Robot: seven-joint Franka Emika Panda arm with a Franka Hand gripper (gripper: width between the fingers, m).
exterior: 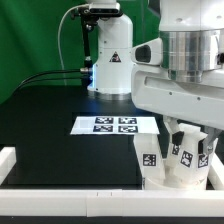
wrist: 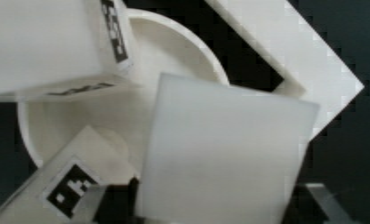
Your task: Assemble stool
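The white stool sits at the front right of the table. Its round seat lies flat with chunky white tagged legs standing up from it. My gripper reaches down from above onto the middle leg. In the wrist view this leg fills the space between my fingers, which close on its sides. The seat disc lies behind it. Another tagged leg stands beside it, and a third stands further off.
The marker board lies on the black table in the middle. White border rails run along the exterior view's left and front. A rail corner shows close to the right of the seat. The robot base stands at the back.
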